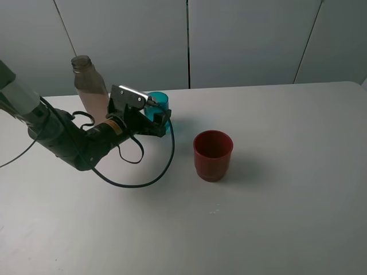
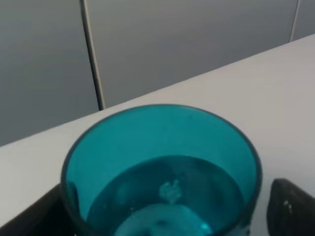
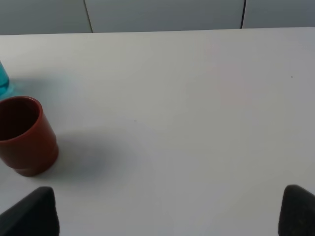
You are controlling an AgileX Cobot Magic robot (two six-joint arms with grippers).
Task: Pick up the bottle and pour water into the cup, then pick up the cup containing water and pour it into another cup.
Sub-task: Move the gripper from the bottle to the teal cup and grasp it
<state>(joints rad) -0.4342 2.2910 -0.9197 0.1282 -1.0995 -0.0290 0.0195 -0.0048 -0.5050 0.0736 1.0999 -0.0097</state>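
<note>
Left pincer (image 1: 156, 119): jaws either side of teal cup (image 2: 162, 167), which holds water; whether they press it cannot be told. Bottle (image 1: 92, 86): upright, just behind the pincer. Red cup (image 1: 213, 154): past the fingertips, apart. Right pincer (image 3: 165, 211): spread wide, empty.

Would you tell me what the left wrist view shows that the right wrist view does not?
Only left wrist: water inside the teal cup, with the left gripper open around it. Only right wrist: the red cup, upright, and the right gripper, open. Both: the teal cup, a mere sliver in the right wrist view, and the table.
</note>
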